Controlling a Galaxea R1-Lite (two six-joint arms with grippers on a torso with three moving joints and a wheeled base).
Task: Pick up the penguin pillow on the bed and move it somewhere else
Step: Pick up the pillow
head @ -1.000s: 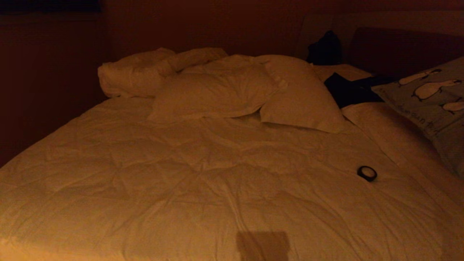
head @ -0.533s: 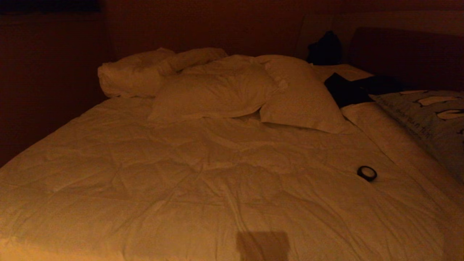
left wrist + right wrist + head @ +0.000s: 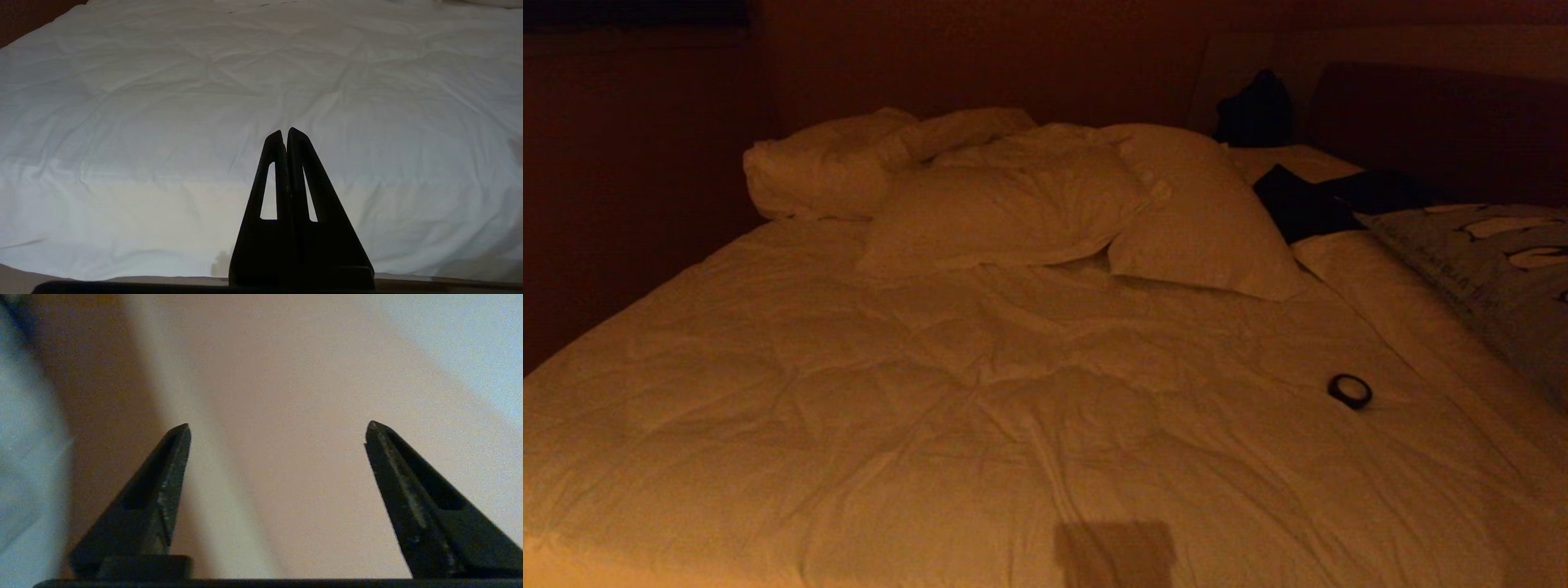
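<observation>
Now the penguin pillow lies flat at the bed's right edge; right hand gapes empty, left hand closed.

- The head view is very dim and orange, and the wall is almost black.
- A square shadow falls on the bed.
- The right wrist view is blurry.

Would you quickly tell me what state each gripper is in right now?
Left gripper: shut, holding nothing, above the bed.
Right gripper: open, nothing between its fingers.
</observation>
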